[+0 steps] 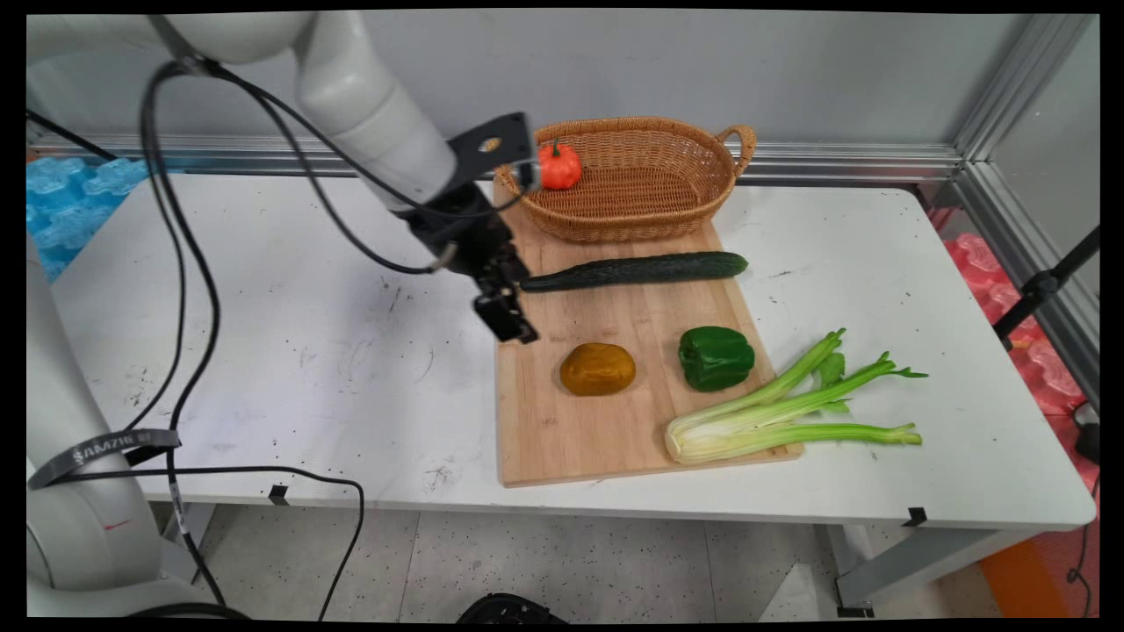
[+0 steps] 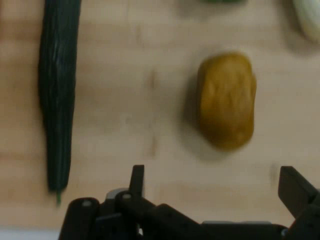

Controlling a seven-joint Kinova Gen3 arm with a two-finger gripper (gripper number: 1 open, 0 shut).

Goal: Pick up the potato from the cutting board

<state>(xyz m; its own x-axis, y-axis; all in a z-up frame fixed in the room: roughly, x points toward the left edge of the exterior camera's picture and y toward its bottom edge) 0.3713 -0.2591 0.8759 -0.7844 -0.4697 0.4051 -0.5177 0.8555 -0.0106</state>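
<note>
Spread claw above board — potato nearby

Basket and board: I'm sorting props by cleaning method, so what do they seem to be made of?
The basket looks like woven wicker or rattan, matte tan: its weave ribs and braided rim show. The board looks like pale unfinished wood, possibly bamboo, with faint lengthwise grain strips and little shine.

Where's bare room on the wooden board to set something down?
The wooden cutting board is bare along its near-left part, in front of the brown potato, and in the strip between the long dark green cucumber and potato. The right side is crowded: green bell pepper, celery bunch. The open black gripper hangs over the left edge.
</note>
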